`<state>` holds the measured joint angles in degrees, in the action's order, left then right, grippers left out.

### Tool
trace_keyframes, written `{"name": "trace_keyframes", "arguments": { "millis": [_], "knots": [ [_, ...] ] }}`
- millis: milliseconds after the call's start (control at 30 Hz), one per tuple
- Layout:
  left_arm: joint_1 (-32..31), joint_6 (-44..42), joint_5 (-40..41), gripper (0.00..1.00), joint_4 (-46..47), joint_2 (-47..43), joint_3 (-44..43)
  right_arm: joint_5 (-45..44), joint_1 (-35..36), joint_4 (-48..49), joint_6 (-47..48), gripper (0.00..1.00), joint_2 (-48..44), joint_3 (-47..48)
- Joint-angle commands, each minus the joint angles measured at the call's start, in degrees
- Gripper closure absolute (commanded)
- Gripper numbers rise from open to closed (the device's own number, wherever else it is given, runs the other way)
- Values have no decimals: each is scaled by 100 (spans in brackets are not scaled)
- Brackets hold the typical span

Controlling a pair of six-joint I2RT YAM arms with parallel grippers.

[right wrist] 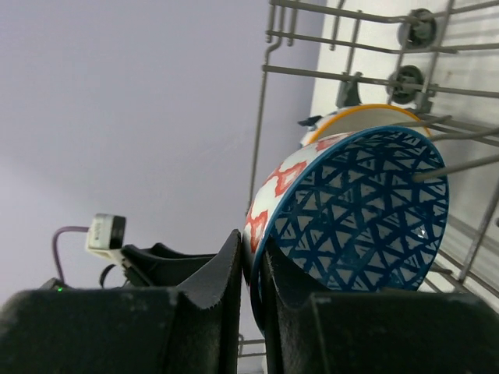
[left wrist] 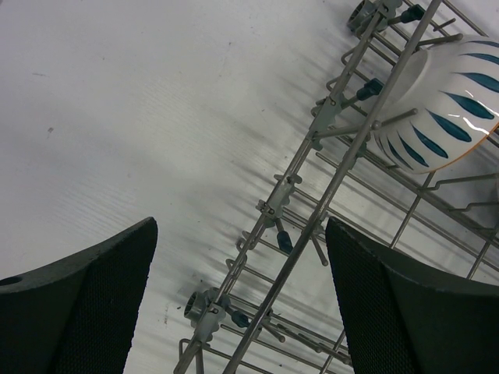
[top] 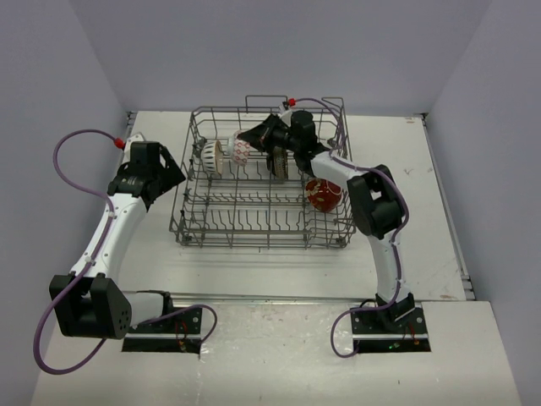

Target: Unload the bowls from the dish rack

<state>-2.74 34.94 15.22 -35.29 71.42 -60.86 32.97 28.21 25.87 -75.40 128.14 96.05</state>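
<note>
The white table [top: 152,254] spreads under everything, and the big grey wire rack [top: 262,224] sits at its middle, between the two arms. The right arm [top: 385,228] bends up over the rack's right wall and reaches in towards the far row. The left arm [top: 106,237] stands outside, alongside the rack's left wall.

Four bowls show inside the rack. The red bowl [top: 323,194] lies beneath the right arm, back behind its gripper and close to the right wall. The brown bowl [top: 279,162] stands on edge just beside that gripper's wrist. The blue-red bowl [right wrist: 355,206] is right at the right gripper [right wrist: 251,248]. The two fingers are pinched tight on its rim, one against the red-and-white outside and one on the blue lattice inside. A tine crosses the bowl's mouth, so it is in among the wires. Just past it, on the side away from that gripper, stands the striped bowl [left wrist: 444,101], white with an orange rim, also on edge.

The left gripper [left wrist: 240,234] hangs with its fingers spread wide, holding nothing. Between them are only bare table and the rack's left side wire. The striped bowl is ahead of it and off to its right, inside the wire and well apart from both fingers
</note>
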Motion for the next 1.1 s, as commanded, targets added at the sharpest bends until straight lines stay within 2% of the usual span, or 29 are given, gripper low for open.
{"name": "trace_keyframes", "arguments": {
  "millis": [0,233,433,667,900,1067],
  "knots": [
    [-25,22,121,12,101,-14,-198,131,-219,920,-292,100,-535,54],
    [-25,39,95,12,84,13,-260,323,-272,1262,-668,100,-492,124],
    [-33,48,156,12,4,-31,-365,596,-263,772,-398,100,-649,572],
    [-25,83,104,12,-188,-84,-690,860,-272,-782,419,100,-1176,1003],
    [-25,-13,183,12,-505,-190,-1094,1194,-281,-1917,1158,100,-1660,1143],
    [-25,-75,244,11,-733,-313,-1314,677,-298,-4154,2537,100,-2160,1627]
  ]
}}
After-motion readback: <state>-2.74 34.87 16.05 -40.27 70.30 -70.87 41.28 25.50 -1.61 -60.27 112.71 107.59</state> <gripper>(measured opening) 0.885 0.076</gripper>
